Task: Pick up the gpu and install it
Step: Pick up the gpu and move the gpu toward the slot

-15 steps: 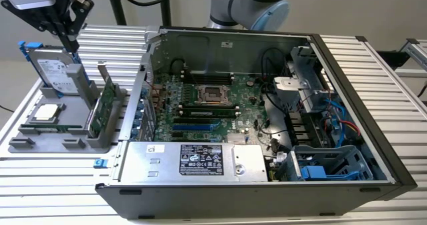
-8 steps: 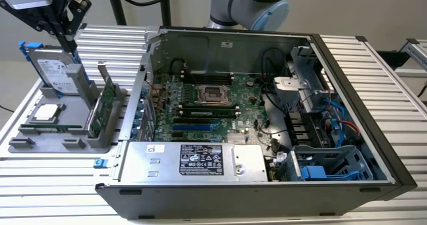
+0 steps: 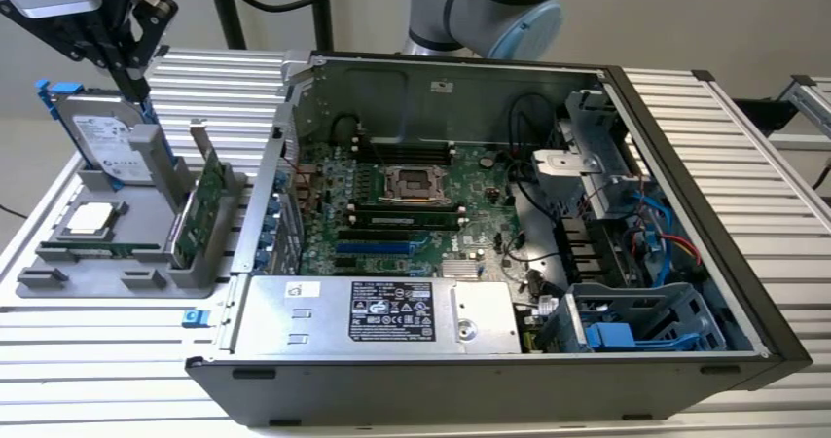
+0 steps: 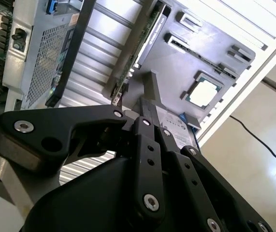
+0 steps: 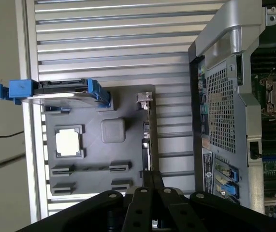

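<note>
The gpu (image 3: 208,209) stands on edge in a grey holder (image 3: 78,274) on the exterior view's left, green board showing, silver bracket at its far end. In both wrist views it appears edge-on (image 5: 148,135) (image 4: 140,53). My gripper (image 3: 135,92) hangs high above the holder, up and to the left of the gpu, touching nothing. Its black fingers (image 5: 152,175) (image 4: 150,84) are shut together with nothing between them. The open computer case (image 3: 727,165) lies beside the holder, with its motherboard (image 3: 403,214) and expansion slots (image 3: 377,248) exposed.
A silver hard drive in a blue frame (image 3: 111,141) (image 5: 63,89) stands upright in the holder just below the gripper. A square processor chip (image 3: 89,220) (image 5: 68,142) lies flat there. The case wall (image 3: 267,195) rises next to the gpu, and the power supply (image 3: 377,311) fills the near corner.
</note>
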You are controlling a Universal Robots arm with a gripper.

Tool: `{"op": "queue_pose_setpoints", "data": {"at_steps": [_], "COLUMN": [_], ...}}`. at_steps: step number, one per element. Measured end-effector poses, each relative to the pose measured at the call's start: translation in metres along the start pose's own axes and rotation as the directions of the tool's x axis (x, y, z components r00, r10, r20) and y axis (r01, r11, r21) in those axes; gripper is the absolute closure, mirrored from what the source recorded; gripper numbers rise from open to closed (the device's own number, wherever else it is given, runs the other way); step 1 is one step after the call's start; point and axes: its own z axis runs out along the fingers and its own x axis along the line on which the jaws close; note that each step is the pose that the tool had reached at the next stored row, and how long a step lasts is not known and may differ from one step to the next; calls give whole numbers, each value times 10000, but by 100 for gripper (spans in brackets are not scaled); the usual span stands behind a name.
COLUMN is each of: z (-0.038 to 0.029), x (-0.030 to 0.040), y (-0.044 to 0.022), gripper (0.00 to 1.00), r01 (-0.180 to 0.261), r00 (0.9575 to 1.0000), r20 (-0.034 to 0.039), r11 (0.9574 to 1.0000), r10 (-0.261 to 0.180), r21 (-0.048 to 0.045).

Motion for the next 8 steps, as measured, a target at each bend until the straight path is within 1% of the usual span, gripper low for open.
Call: {"op": "queue_pose_setpoints", "data": {"at_steps": [3,4,8], "z": [0,1,0], "x": [0,0,0], "y": [0,0,0], "gripper": [100,0,0], "r01": [0,0,0], "r00": [10000,10000,10000], "r20": [0,0,-1], "r11": [10000,10000,10000], "r10": [0,0,0], "r21": [0,0,0]}}
